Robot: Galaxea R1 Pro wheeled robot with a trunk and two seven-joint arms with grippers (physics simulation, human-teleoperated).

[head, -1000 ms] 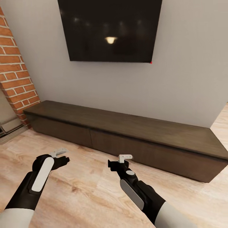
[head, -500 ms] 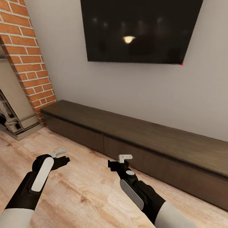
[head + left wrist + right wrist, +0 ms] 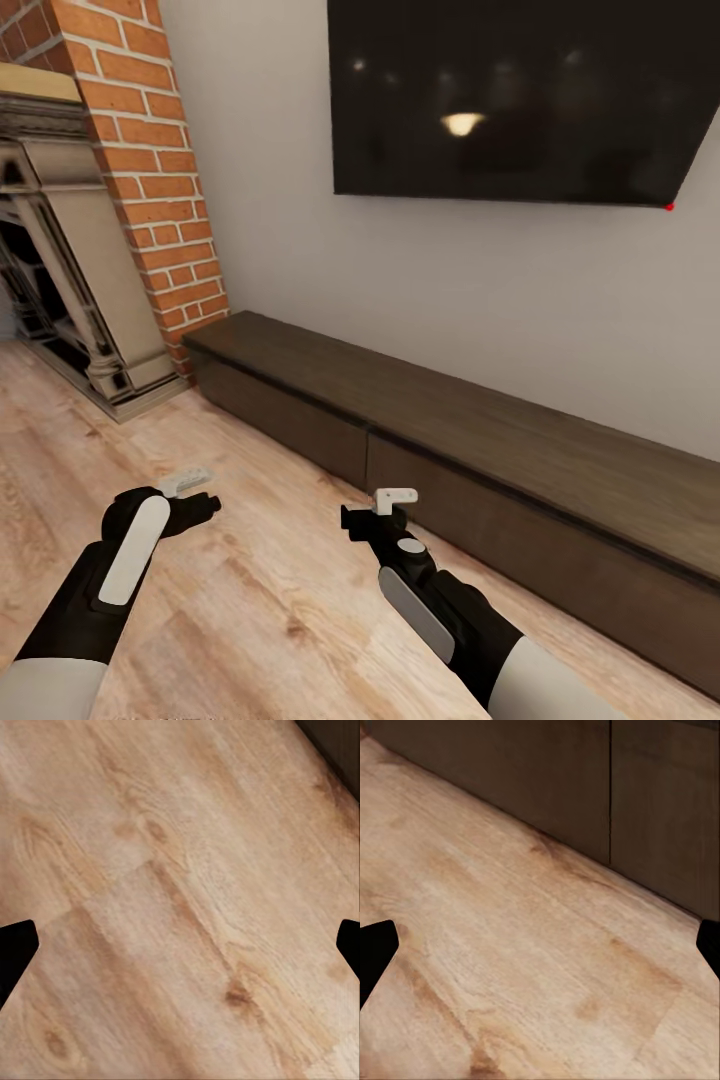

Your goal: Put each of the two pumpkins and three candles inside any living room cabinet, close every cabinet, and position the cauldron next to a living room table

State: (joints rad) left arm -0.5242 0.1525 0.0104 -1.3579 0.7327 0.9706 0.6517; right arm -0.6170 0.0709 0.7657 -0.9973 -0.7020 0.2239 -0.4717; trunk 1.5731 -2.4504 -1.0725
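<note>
All I've got under me is light wood floor, with the long dark cabinet sitting on it along the wall.

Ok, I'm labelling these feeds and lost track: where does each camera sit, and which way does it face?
Head view: on the robot's head, facing forward and down at the cabinet, TV and fireplace; both arms show.
Left wrist view: near the left gripper, facing the wood floor; dark fingertips show.
Right wrist view: near the right gripper, facing floor and cabinet fronts; fingertips show.
Shared: head and right wrist views both show the closed cabinet.
</note>
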